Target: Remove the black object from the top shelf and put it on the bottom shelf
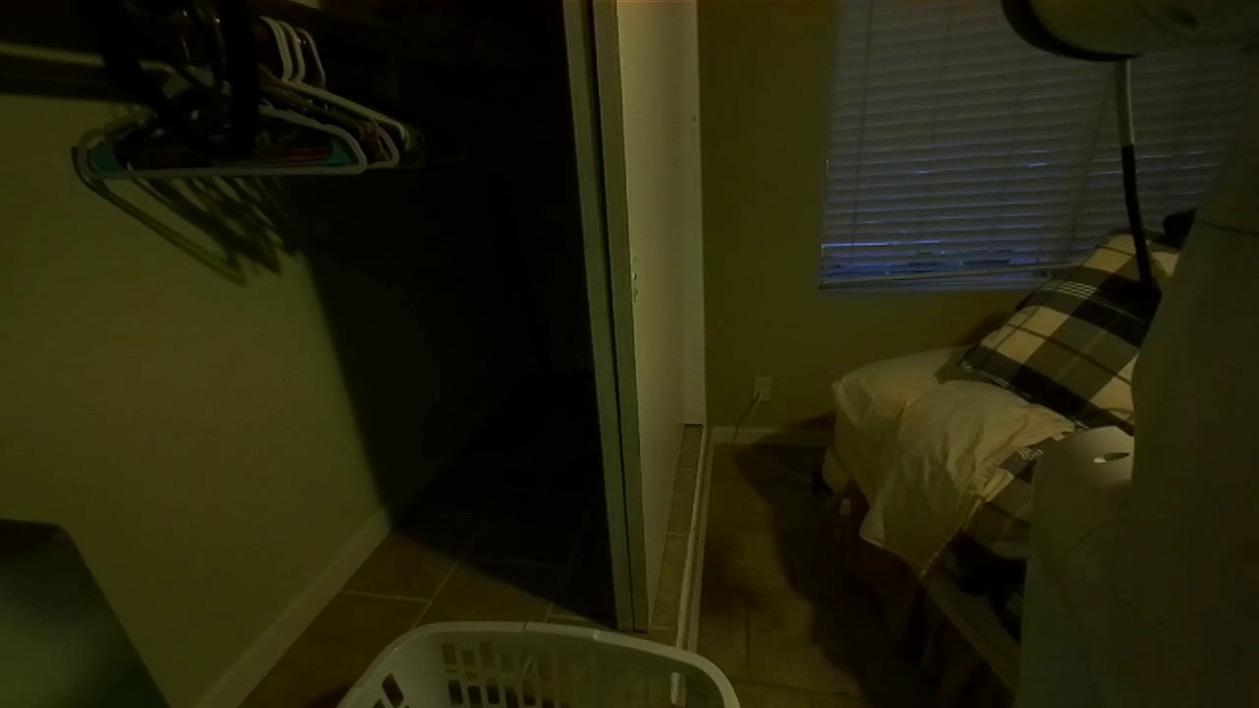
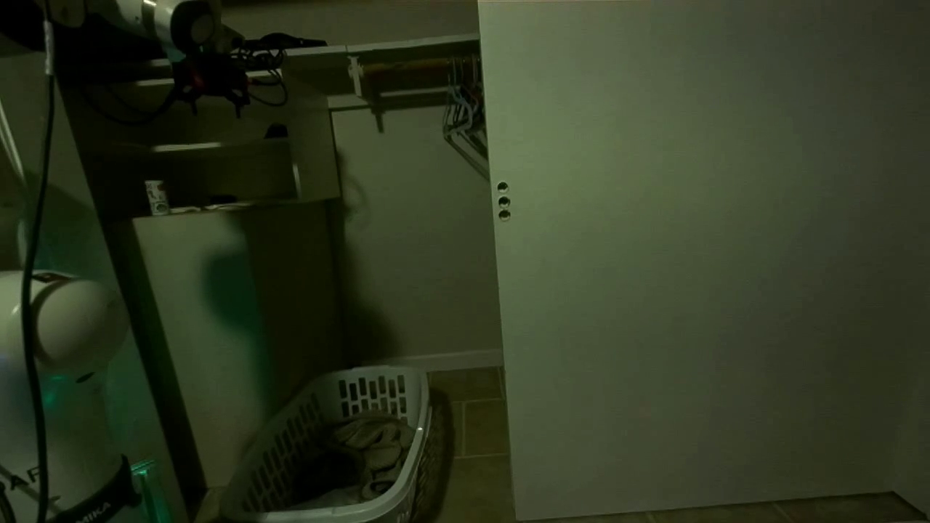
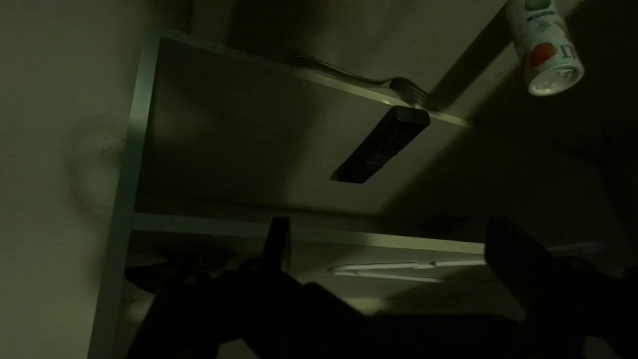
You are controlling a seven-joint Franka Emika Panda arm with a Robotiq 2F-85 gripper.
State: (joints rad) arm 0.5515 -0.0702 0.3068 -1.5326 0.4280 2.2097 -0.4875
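A small black object [image 2: 276,131] sits on the upper shelf [image 2: 185,147] near its side wall; in the wrist view it [image 3: 144,277] is partly behind the gripper. A black remote [image 3: 381,144] lies on the lower shelf [image 3: 224,139]; it shows as a dark strip [image 2: 221,199] in an exterior view. The wrist picture seems upside down, with the upper shelf edge [image 3: 309,233] below the lower shelf. My gripper [image 2: 216,112] is in front of the shelves, above the upper shelf's level. In the wrist view its fingers [image 3: 387,222] are wide apart with nothing between them.
A white can [image 3: 548,55] and a fork [image 3: 359,77] are by the lower shelf's front. A white hanger [image 3: 379,266] lies at the upper shelf. A laundry basket [image 2: 425,436] stands below. A closet door [image 2: 697,254] covers the right. A dark shape [image 2: 298,41] is on the topmost board.
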